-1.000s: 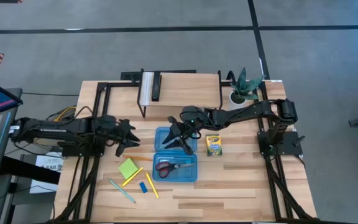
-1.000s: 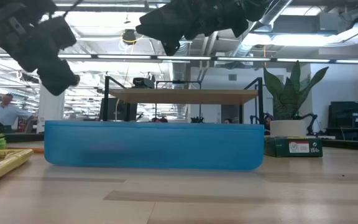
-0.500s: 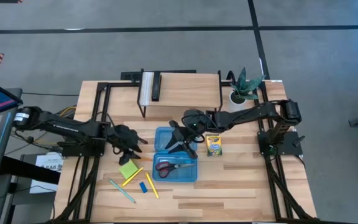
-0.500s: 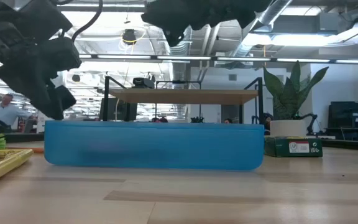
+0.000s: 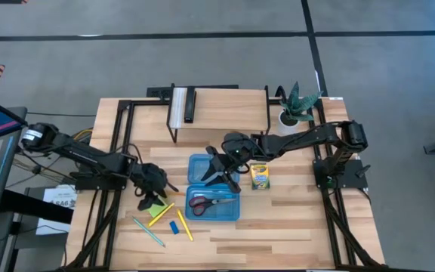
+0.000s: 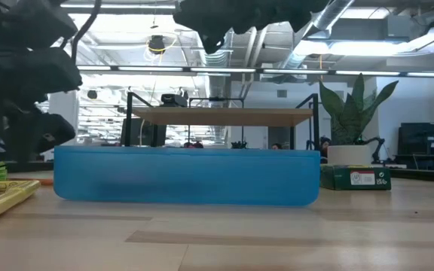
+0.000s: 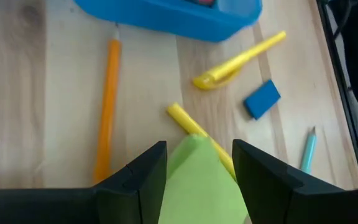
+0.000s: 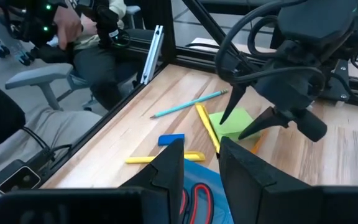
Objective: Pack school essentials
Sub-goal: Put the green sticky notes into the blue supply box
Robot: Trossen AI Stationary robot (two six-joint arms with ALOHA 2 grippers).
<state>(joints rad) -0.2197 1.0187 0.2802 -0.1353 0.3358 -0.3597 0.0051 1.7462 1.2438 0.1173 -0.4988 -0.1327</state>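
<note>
A lime-green sticky-note pad [image 5: 157,207] lies flat on the table, left of the blue case [image 5: 233,213]. My left gripper [image 7: 199,155] is low over the pad [image 7: 197,186], open, one finger at each side of it. Around the pad lie an orange pencil [image 7: 106,106], yellow highlighters [image 5: 185,225], a blue eraser [image 7: 261,99] and a light-blue pencil [image 5: 148,232]. Red-handled scissors [image 5: 202,202] lie inside the case. My right gripper [image 5: 224,178] hangs open above the case, holding nothing. The crayon box [image 5: 259,175] lies to the case's right. My left gripper slants down from the table's left, with its fingertips [image 8: 224,116] beside the pad's two opposite edges [image 8: 229,122]. The pad lies flat on the table. I cannot tell whether the fingers touch it.
A wooden shelf [image 5: 221,106] stands at the far side behind the case. A potted plant [image 5: 297,104] stands at the far right. A person sits beyond the table's near edge. Bare wood lies near the front edge and at the right.
My left gripper has swung from the table's left toward the near edge and come down, tipping steeply downward, until it stands over the sticky-note pad. My right gripper has drawn back slightly over the case. No object has moved.
</note>
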